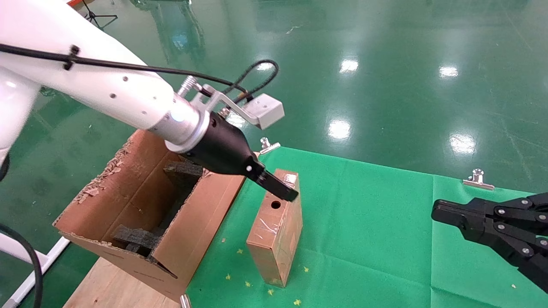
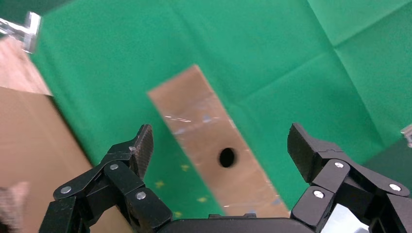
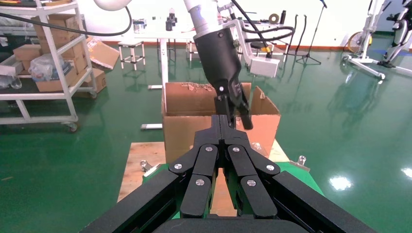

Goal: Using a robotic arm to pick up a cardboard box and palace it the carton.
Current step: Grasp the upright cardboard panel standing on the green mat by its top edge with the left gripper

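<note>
Left robotic arm (image 1: 128, 98) extended over the work surface, its left gripper (image 2: 221, 150) hanging directly above the cardboard box (image 1: 276, 226), fingers spread wide to either side of the box's width and not touching it. Seen from the head camera, one fingertip (image 1: 282, 190) overlapping the upper end of the box near its round hole (image 1: 275, 205). Box lying on the green cloth (image 1: 385, 239), taped face with the hole upward, just beside the carton (image 1: 141, 222) but apart from it. Carton standing at the left edge of the cloth on a wooden board (image 1: 107, 284), flaps ragged, black foam pieces (image 1: 137, 239) inside. Right gripper (image 1: 441, 214) parked low at the right side over the cloth, well apart from the box, fingers pressed together as shown in the right wrist view. Two metal clips (image 1: 477, 179) fixed at the far edge of the cloth. Small yellow specks scattered on the cloth around the box.
</note>
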Robot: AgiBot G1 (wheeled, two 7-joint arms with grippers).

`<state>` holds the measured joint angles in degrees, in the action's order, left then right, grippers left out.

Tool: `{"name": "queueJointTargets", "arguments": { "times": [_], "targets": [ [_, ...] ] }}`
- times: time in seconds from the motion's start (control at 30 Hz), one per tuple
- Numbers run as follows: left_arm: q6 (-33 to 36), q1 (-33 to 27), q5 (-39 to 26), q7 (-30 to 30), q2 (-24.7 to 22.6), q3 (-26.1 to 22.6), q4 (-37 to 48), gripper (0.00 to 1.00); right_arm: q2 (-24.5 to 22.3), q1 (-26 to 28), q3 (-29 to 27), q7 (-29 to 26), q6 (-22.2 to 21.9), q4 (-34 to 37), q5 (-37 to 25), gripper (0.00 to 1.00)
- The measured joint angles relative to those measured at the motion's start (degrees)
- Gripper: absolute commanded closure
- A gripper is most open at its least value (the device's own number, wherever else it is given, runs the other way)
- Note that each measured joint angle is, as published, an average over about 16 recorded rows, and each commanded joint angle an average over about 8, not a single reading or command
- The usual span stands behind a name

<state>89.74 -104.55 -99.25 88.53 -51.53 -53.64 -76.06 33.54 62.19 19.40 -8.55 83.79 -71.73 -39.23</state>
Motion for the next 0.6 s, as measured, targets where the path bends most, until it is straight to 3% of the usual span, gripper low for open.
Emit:
{"name": "queueJointTargets", "arguments": {
  "times": [0.6],
  "targets": [
    [-2.3, 1.2, -2.3, 6.4, -3.0, -7.6, -0.2, 0.00, 0.0, 0.0, 0.0, 0.0, 0.0, 0.0, 0.0, 1.00]
  ]
}}
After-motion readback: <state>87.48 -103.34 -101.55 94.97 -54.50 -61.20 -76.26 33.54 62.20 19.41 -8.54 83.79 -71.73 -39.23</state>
